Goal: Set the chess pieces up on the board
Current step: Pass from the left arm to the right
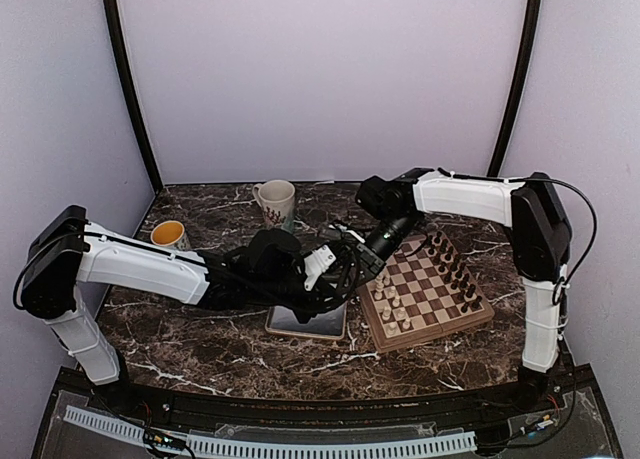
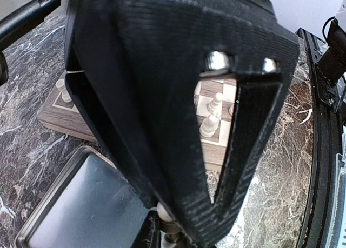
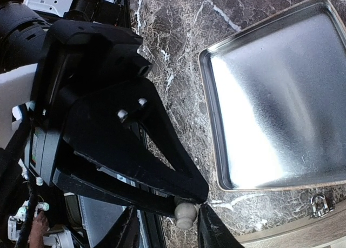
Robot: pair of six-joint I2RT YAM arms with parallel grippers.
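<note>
The reddish marks on the mug [image 1: 276,201] are too small to read. So is the green label on the side of my left gripper [image 3: 183,205] in the right wrist view.

The table [image 1: 200,329] is dark brown marble with white veins, set between pale lilac walls with black poles in the far corners. An orange cup [image 1: 170,234] stands at the far left. The silver tray [image 3: 270,96] lies just left of the board [image 1: 436,331], which carries cream pieces [image 1: 395,299] on its near side and dark pieces [image 1: 455,269] on its far side.

My left jaws are clamped on a cream piece [image 3: 185,214] with a round head, held in the air between the tray and the board. My right gripper [image 3: 168,226] has its fingers [image 3: 213,234] spread on either side of that piece, with a gap showing on one side.

From above, both grippers merge into one dark knot and the held piece is hidden. In the left wrist view the right gripper fills the frame, so only slices of the board show through. A metal clasp [image 3: 319,205] marks the board's edge, which is cut off.
</note>
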